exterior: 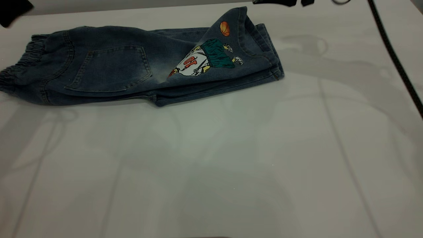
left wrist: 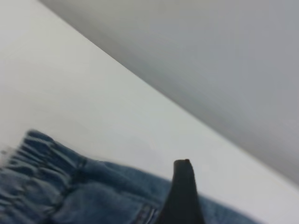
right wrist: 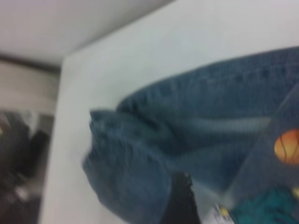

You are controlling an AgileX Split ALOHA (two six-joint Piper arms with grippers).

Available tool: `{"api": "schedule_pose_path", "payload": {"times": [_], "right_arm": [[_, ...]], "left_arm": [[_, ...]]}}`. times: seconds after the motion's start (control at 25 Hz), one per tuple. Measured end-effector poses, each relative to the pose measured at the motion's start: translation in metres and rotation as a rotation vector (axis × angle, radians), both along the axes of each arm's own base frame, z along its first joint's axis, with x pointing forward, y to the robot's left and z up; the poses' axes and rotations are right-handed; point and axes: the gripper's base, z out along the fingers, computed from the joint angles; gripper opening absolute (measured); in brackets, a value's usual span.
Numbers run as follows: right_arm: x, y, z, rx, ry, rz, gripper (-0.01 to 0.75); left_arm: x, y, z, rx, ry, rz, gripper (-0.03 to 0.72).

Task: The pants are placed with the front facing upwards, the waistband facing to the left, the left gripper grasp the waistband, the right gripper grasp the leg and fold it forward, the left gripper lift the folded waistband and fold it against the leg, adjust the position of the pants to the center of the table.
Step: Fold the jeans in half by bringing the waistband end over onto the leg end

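Note:
The pants (exterior: 109,66) lie flat along the far side of the table (exterior: 211,165), back pocket up. The gathered waistband (exterior: 19,62) is at the left end. The leg (exterior: 218,53) is turned over at the right end and shows the cartoon player and orange ball. A black part of my left gripper (left wrist: 183,196) hangs above the denim beside the waistband (left wrist: 32,163), touching nothing. A black part of my right gripper (right wrist: 180,200) hangs over the leg hems (right wrist: 121,154) near the ball print (right wrist: 287,147). In the exterior view both arms only show as dark bits at the far edge.
A black cable (exterior: 393,56) runs down the table's right side. The wide white tabletop stretches in front of the pants. The table's far edge (left wrist: 187,112) lies just behind the pants.

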Motion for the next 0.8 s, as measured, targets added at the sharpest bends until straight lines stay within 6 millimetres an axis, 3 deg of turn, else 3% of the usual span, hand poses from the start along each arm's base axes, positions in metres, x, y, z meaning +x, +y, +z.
{"api": "schedule_pose_path", "payload": {"times": [0.16, 0.36, 0.56, 0.8], "right_arm": [[-0.012, 0.000, 0.014, -0.146, -0.017, 0.134, 0.498], [-0.027, 0.003, 0.020, -0.315, 0.048, 0.240, 0.479], [-0.036, 0.015, 0.019, -0.385, 0.091, 0.320, 0.475], [-0.041, 0.023, 0.019, -0.386, 0.101, 0.355, 0.475]], "left_arm": [[-0.018, 0.007, 0.026, 0.228, 0.170, -0.069, 0.549], [-0.045, 0.024, 0.054, 0.407, 0.378, 0.036, 0.526], [-0.061, 0.040, 0.045, 0.500, 0.599, 0.144, 0.506], [-0.069, 0.050, 0.029, 0.670, 0.813, 0.102, 0.503]]}}
